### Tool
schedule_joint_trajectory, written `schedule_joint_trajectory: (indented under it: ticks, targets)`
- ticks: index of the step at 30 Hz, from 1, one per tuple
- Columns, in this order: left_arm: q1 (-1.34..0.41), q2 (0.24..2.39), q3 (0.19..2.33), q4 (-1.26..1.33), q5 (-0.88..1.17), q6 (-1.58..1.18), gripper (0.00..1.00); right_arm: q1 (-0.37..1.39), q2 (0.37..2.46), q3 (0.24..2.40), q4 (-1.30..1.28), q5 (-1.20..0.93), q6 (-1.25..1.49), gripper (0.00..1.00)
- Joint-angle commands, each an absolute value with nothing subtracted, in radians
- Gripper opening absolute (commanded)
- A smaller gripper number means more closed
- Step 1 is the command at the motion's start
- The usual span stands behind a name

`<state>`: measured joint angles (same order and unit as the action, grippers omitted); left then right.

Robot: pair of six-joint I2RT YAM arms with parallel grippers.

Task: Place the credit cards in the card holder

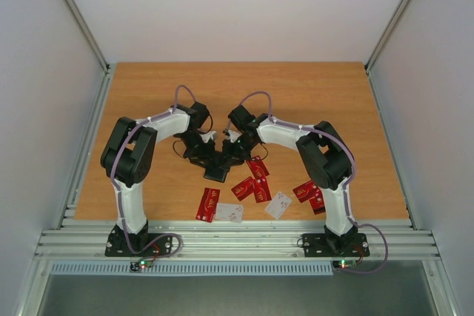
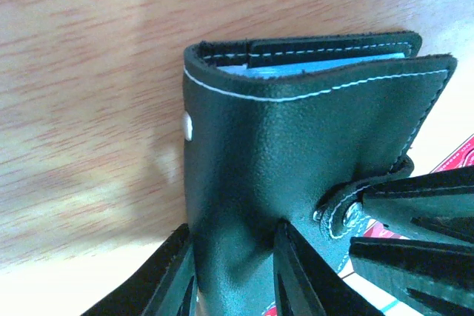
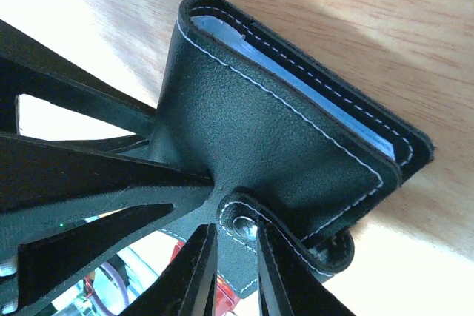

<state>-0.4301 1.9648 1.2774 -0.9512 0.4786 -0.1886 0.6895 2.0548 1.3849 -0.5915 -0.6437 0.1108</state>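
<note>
Left wrist view, left gripper [image 2: 233,238]: one. Its two black fingers are closed across the lower cover of the black stitched-leather folding card holder [image 2: 296,146], with the leather pinched between them.
Right wrist view, right gripper [image 3: 235,234]: one. Its two black fingers are drawn almost together and stand either side of the snap tab [image 3: 248,220] of the card holder at its metal stud.
Card holder count: one.
Card holder pose: folded nearly shut and held by the left gripper only, its open edge turned away from the fingers. It sits over the middle of the light wooden tabletop [image 1: 148,94]; whether it touches the wood cannot be told.
Inside the card holder: a pale blue layer [image 2: 296,72] shows between the two covers. Whether it is card or lining cannot be told.
Credit cards [image 1: 261,190], loose: at least eight small thin rectangles, six red and two white. Some overlap, so more may be hidden.
Card positions: flat on the table's near part, between the two arm bases. One red card lies just beside the card holder; a red pair lies near the right arm's base.
</note>
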Motion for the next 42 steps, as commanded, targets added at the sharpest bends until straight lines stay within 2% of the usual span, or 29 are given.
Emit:
schedule_joint_trajectory:
  ticks: [1, 25, 32, 42]
  targets:
    - [-0.442, 2.01, 1.302, -0.913, 0.452, -0.178, 0.3, 0.713, 2.104, 1.393, -0.576, -0.635, 0.112, 0.17]
    - [-0.442, 2.019, 1.31, -0.911, 0.458, -0.179, 0.29, 0.738, 2.136, 1.424, -0.559, -0.658, 0.12, 0.14]
    - [-0.442, 2.026, 1.319, -0.913, 0.46, -0.179, 0.29, 0.765, 2.159, 1.468, -0.63, -0.604, 0.096, 0.07]
    - [-0.442, 2.032, 1.311, -0.901, 0.467, -0.181, 0.29, 0.815, 2.226, 1.558, -0.757, -0.511, 0.053, 0.03]
